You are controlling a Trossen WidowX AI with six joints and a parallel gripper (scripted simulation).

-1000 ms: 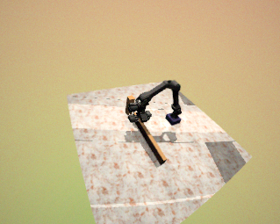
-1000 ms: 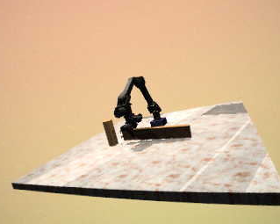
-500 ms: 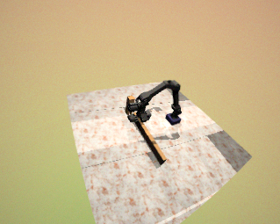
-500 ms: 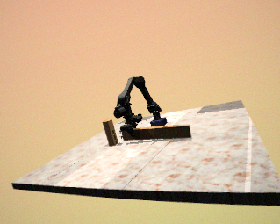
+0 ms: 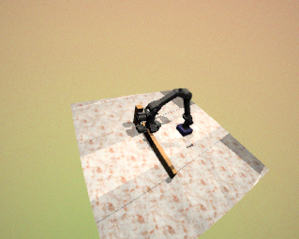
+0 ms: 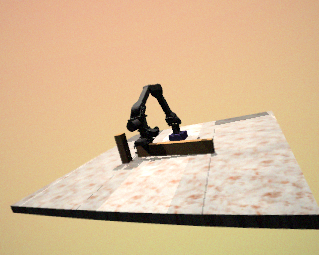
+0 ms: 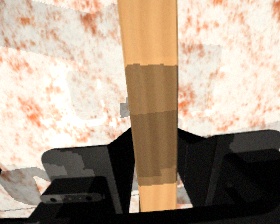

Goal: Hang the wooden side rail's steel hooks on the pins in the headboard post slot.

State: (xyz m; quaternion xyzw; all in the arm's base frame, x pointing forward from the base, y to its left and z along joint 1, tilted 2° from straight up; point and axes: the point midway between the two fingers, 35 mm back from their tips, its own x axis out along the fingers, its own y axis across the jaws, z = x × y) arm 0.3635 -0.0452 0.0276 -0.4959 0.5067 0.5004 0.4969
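Observation:
The wooden side rail (image 5: 159, 150) (image 6: 181, 147) (image 7: 150, 35) is a long, narrow plank standing on edge. Its far end is low at the table. My gripper (image 5: 142, 127) (image 6: 143, 145) (image 7: 148, 128) is shut on the rail near the end by the post, one finger on each side. The headboard post (image 5: 139, 107) (image 6: 122, 147) is a short upright wooden block beyond that end. In the exterior view a narrow gap shows between rail and post. The hooks, the slot and the pins cannot be made out; the gripper partly hides that end in the top view.
The arm's dark blue base (image 5: 184, 129) (image 6: 178, 135) stands beside the rail, and the black arm arches over from it to the post end. The pale, rust-speckled table (image 5: 130, 186) (image 6: 139, 193) carries grey shadow patches. The table's edge lies some way beyond the post.

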